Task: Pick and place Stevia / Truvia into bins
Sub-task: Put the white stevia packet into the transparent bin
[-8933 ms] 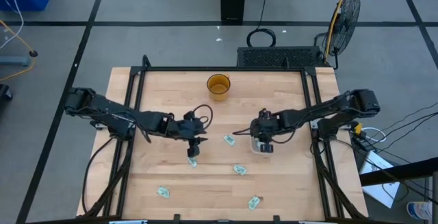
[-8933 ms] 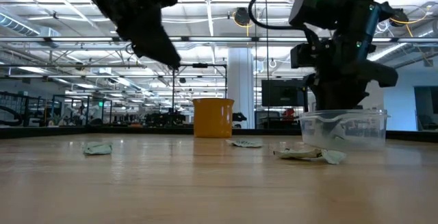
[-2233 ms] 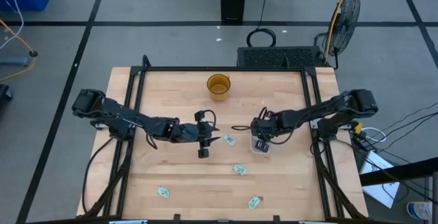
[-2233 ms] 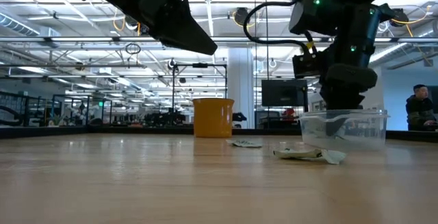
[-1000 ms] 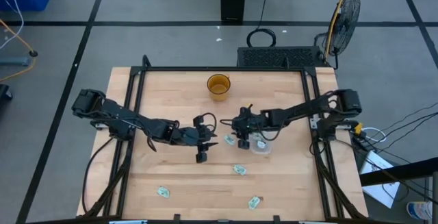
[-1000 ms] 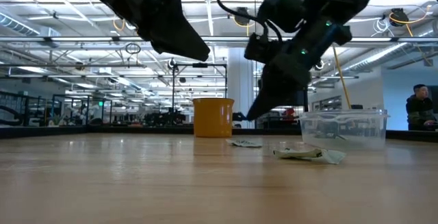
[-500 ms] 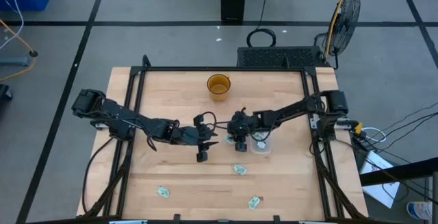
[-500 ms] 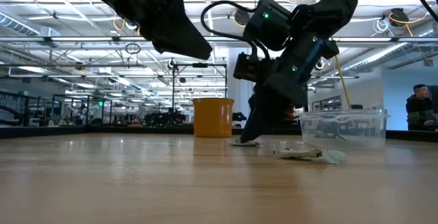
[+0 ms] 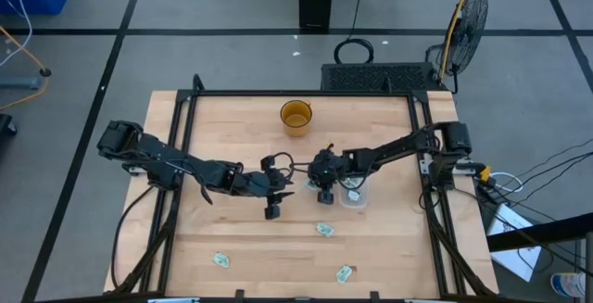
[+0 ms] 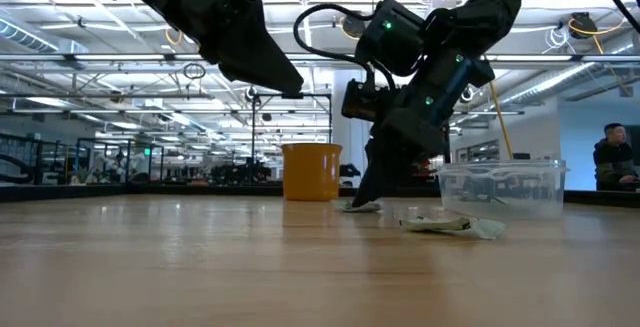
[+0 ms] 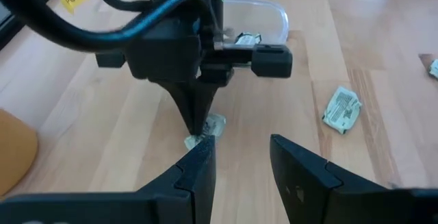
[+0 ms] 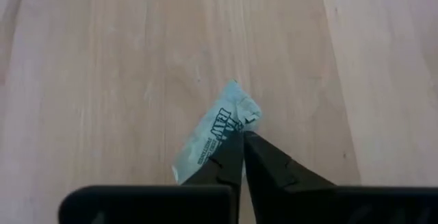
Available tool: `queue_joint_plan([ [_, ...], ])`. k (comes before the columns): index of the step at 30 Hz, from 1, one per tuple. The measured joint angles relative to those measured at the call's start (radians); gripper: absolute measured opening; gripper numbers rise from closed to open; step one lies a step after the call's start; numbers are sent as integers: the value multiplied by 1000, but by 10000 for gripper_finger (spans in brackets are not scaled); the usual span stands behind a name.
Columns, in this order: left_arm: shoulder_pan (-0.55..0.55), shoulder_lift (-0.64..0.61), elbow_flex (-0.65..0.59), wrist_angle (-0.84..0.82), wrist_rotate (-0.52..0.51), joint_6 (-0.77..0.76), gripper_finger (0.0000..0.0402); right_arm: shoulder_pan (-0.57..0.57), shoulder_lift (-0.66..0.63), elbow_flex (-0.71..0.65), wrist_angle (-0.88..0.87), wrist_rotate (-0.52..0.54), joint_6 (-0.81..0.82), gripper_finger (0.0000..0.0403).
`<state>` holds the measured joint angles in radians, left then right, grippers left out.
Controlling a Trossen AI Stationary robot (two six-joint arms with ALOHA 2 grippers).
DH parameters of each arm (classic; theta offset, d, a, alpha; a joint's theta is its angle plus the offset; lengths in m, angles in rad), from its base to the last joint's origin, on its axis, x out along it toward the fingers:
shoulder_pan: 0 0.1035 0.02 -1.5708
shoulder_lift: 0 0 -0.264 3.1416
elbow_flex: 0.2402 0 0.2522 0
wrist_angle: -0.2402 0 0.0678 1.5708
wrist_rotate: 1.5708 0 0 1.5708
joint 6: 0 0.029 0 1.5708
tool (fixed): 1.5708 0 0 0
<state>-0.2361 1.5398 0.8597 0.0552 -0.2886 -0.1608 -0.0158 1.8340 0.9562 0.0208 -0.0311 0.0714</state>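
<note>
My right gripper (image 12: 243, 133) points down at the table's middle (image 9: 316, 190) and is shut on a green-and-white Stevia sachet (image 12: 213, 133). The left gripper (image 11: 239, 154) hovers open just to that sachet's left (image 9: 289, 192), raised above the wood (image 10: 290, 82). The clear bin (image 9: 354, 195) stands right of the right gripper (image 10: 503, 187) with sachets inside (image 11: 246, 39). Three more sachets lie flat toward the near edge: (image 9: 323, 230), (image 9: 220, 260), (image 9: 345, 272). My right gripper pinches the sachet between its two fingertips at one short end (image 12: 239, 116), near a corner. The fingers (image 11: 198, 114) come from above, pointing down. The sachet still lies on the table (image 10: 360, 207), the rest of it spread away from the fingertips.
An amber cup (image 9: 296, 117) stands toward the far edge, also in the low view (image 10: 311, 171). A loose sachet (image 10: 450, 225) lies in front of the bin. A black frame (image 9: 185, 136) borders the table. A person shows far back in the room (image 10: 610, 162).
The right gripper has moved from over the bin toward the table's left and dropped until its fingertips reached the sachet on the wood, where it has stayed for the last half second. The left arm has shifted slightly to the right and turned a little.
</note>
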Motion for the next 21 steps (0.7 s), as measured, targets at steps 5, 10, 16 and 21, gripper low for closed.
queue_joint_plan([
  [5,0,0,0,-10,0,-1,145,17,-97,-3,-67,1,21,2],
  [10,0,0,0,-14,0,-1,145,61,-310,-1,-241,33,61,2],
  [16,0,0,0,-20,0,-6,145,132,-510,-1,-633,175,278,1],
  [21,0,0,0,-21,0,-6,145,176,-557,-84,-663,186,395,1],
])
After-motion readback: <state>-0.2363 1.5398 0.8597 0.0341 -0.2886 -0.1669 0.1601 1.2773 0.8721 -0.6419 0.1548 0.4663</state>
